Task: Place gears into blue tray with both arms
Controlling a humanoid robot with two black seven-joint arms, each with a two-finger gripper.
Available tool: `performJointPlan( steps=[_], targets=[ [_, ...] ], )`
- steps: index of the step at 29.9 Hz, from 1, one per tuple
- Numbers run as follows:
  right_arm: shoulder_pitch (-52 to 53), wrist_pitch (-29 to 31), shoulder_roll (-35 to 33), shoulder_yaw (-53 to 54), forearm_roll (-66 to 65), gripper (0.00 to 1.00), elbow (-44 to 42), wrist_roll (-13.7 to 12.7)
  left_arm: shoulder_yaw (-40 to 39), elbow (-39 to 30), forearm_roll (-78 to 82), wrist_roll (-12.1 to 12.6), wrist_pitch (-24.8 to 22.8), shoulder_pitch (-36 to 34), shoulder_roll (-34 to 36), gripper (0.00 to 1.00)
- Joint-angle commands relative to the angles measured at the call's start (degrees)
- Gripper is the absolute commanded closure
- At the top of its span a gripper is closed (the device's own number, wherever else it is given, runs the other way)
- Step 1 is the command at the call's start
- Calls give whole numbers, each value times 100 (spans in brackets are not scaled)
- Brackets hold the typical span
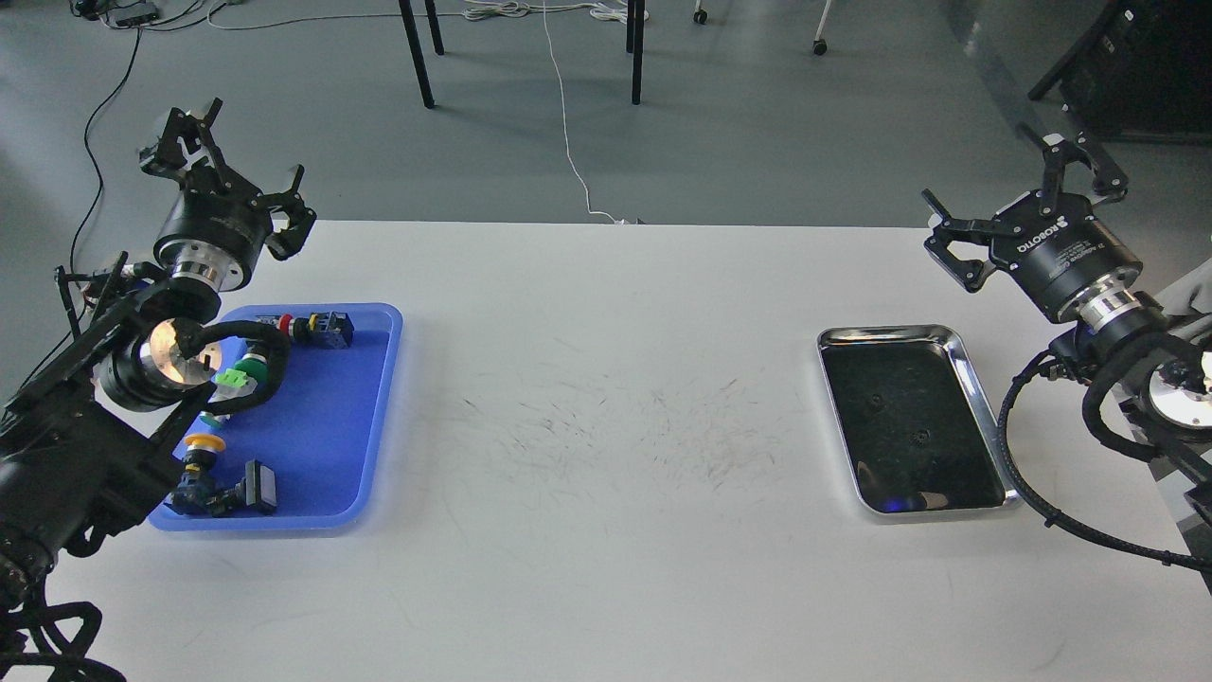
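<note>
Two tiny black gears lie in the silver metal tray (pixel 980 398) on the right, one gear (pixel 876 401) toward its far half and the other gear (pixel 918 437) nearer the middle. The blue tray (pixel 327 445) sits at the table's left. My left gripper (pixel 227 175) is raised above the far left corner of the table, behind the blue tray, open and empty. My right gripper (pixel 1027 204) hangs above the far right table edge, beyond the silver tray, open and empty.
Several push-button switches with red, green and yellow caps (pixel 241 374) lie in the blue tray. My left arm's cable loop (pixel 260 365) hangs over that tray. Table legs (pixel 417 52) and a white cable (pixel 568 142) are on the floor beyond.
</note>
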Motion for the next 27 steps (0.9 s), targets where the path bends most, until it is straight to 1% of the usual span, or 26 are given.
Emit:
performJointPlan(
  steps=[1, 6, 8, 11, 15, 18, 19, 22, 24, 27],
  targets=[
    [57, -40, -51, -39, -50, 1, 69, 3, 22, 0, 0, -5, 29, 9, 32, 1],
    [504, -40, -656, -644, -392, 1, 411, -32, -22, -9, -9, -5, -33, 18, 120, 1],
    [855, -31, -876, -1075, -550, 1, 543, -84, -31, -9, -9, -66, -33, 27, 146, 1],
    [1540, 21, -1228, -1751, -918, 1, 570, -391, -4, -27, 0, -242, -41, 18, 208, 1],
    [2349, 74, -1413, -2464, -1700, 1, 588, -900, 13, -27, 0, -251, -41, 18, 217, 1],
    [2789, 144, -1580, -2676, -2508, 1, 701, -1287, 57, -27, 0, -242, -33, 27, 217, 1],
    [2956, 179, -1624, -2729, -2841, 1, 772, -1367, 57, -27, 0, -242, -24, 27, 217, 1],
    [3387, 206, -1746, -3061, -3712, 1, 1166, -1429, 57, -27, 9, -260, 3, 35, 217, 1],
    [3712, 206, -1852, -3535, -4406, 1, 1492, -1429, 66, -27, 9, -277, 3, 35, 217, 1],
    [4283, 206, -1870, -4457, -5312, 1, 1730, -1429, 57, -27, 9, -278, 3, 70, 225, 1]
  ],
)
